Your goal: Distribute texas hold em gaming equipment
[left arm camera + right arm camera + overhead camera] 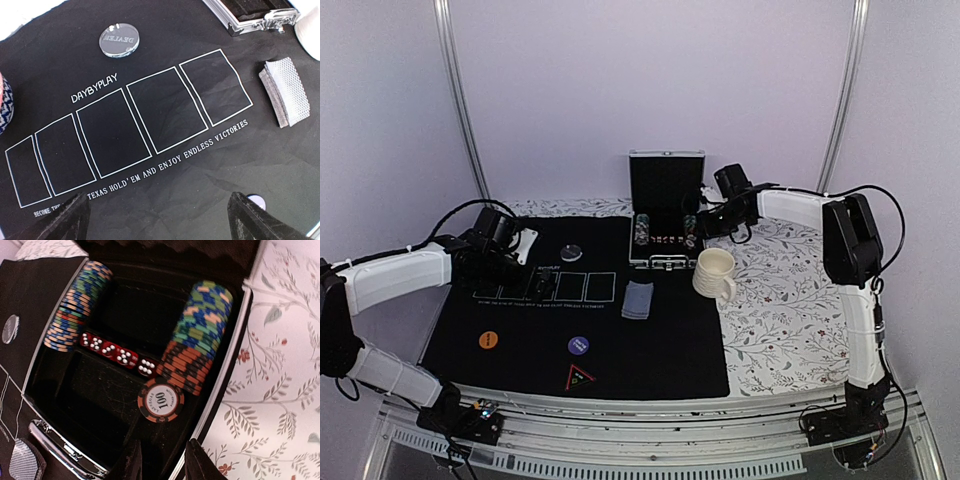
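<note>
finding one: your right hand [162, 462] hangs over the open case [60, 450]. its fingers stand a little apart with nothing between them, so it carries no equipment.

finding two, the relation the coming move turns on: a single orange chip [161, 400] lies flat and face up on the case floor, directly ahead of those fingertips. it sits at the near end of the right chip row [200, 335]; whether it touches that row i cannot tell. the row's chips stand on edge and its long axis runs away from the hand. the left chip row [77, 305] runs alongside it across the case, with red dice [115, 352] between the two.

finding three: your left hand [160, 220] is spread wide and empty above the printed card boxes on the mat [165, 165], well apart from the case. the card deck [287, 90] lies on the mat off to its right, near the case front. the dealer button [119, 39] lies beyond the boxes. an orange button [488, 340] and a purple button [578, 346] sit on the near part of the mat.

judgement: the right arm is clearly the nearer one for chips. a chip lying flat offers little edge to a narrow gap, so expect to widen before descending. the mug [713, 272] stands on the counter [790, 300] just beside the case, so mind it when you withdraw.
</note>
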`<state>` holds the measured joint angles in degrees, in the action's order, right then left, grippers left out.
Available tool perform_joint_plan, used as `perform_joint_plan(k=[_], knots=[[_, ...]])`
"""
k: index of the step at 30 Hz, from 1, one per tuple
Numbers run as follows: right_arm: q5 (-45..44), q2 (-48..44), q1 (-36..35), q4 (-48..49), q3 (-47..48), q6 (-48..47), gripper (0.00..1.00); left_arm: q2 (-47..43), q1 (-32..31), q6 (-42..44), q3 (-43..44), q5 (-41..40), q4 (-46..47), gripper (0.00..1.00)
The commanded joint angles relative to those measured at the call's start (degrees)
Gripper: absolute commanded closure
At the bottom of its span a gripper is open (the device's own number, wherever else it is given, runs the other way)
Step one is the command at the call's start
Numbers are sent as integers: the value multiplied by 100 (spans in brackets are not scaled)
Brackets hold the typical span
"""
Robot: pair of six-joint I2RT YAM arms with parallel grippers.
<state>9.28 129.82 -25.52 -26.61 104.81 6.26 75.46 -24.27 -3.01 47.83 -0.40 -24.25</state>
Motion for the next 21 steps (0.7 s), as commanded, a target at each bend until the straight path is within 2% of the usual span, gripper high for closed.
perform_joint_plan(k=[1, 3, 6, 9, 13, 18, 21], knots=[[528, -336, 60, -59, 488, -1482, 67, -98, 98, -7, -11, 92, 78, 2], [926, -339, 62, 18, 507, -2101, 62, -81, 106, 2, -10, 87, 78, 2], [1724, -303, 119, 78, 497, -3191, 45, -45, 113, 6, -11, 79, 78, 2], [1855, -167, 168, 186, 655, -4115, 37, -5, 120, 10, -11, 77, 77, 2], [1939, 193, 338, 187, 1041, -4922, 37, 29, 133, 19, -2, 91, 78, 2], [1801, 635, 381, 4, 1250, -5595, 46, 42, 155, 28, -11, 59, 83, 2], [1778, 881, 381, -258, 1608, -5791, 42, 71, 177, 28, 0, 97, 85, 2]])
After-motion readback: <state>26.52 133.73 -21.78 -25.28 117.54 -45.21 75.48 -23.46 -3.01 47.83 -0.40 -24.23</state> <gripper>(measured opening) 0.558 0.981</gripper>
